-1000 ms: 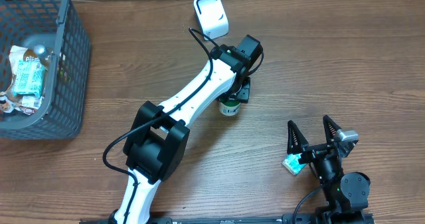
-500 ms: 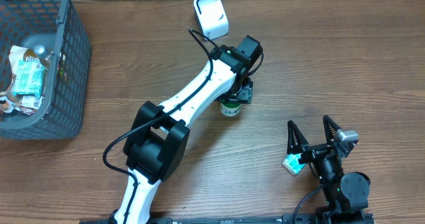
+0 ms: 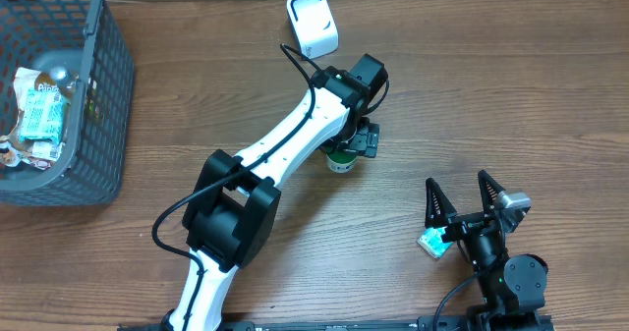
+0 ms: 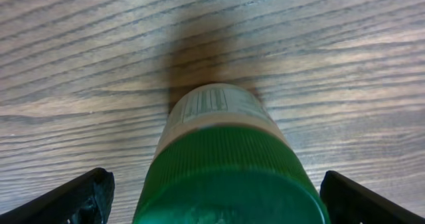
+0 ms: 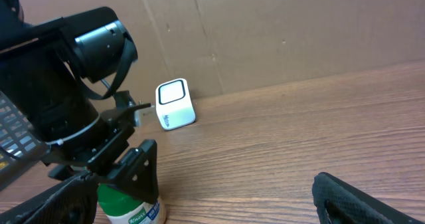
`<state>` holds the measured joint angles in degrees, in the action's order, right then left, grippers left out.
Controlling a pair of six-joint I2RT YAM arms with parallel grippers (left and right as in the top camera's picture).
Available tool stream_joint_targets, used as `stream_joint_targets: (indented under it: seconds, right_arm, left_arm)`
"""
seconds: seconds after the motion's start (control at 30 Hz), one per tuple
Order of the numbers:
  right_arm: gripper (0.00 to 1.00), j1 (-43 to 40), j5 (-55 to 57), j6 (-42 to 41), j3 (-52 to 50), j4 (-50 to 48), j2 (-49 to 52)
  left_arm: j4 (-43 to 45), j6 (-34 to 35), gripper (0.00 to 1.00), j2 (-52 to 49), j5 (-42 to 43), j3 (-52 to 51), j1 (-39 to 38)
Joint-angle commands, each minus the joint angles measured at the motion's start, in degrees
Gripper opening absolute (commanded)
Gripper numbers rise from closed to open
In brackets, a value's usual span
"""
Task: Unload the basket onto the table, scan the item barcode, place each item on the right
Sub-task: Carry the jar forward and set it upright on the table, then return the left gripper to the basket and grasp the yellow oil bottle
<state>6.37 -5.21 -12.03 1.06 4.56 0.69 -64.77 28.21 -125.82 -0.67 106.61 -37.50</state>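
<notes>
Now left tool (image 4: 212, 201) is released: its fingers (image 4: 73, 197) stand wide of the small white plastic bottle with green cap (image 4: 222, 151), with a gap on either side. Bottle sits upright on the brown wooden surface (image 4: 80, 64), apart from the white cube scanner (image 3: 312, 22). Likely light, rigid, with a smooth round wall, so it can spin or slip. I'd pinch the cap, which looks ribbed, and keep the printed label clear. Versus a second ago: jaws were closed in, now spread; bottle hasn't shifted. Right tool (image 3: 462, 205) is spread wide, well apart.
</notes>
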Motion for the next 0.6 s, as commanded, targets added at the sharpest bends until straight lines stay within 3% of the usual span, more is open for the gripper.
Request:
stream_joint_targets:
  seconds: [0.0,0.4,0.57]
  right_arm:
    - [1.00,-0.11,-0.26,-0.33,-0.61,-0.17,-0.50]
    - [1.00,-0.11,-0.26,-0.33,-0.61,-0.17,-0.50]
    - [1.00,-0.13,-0.26,-0.33,-0.61,-0.17,-0.50]
  left_arm:
    - [-2.10,-3.52,1.00,-0.02,0.07,5.77,0.79]
    - [-18.21,-9.31,1.00,-0.02,0.02,30.12,6.99]
    - [-23.37,-15.67,1.00,0.00,-1.20,43.50,11.52]
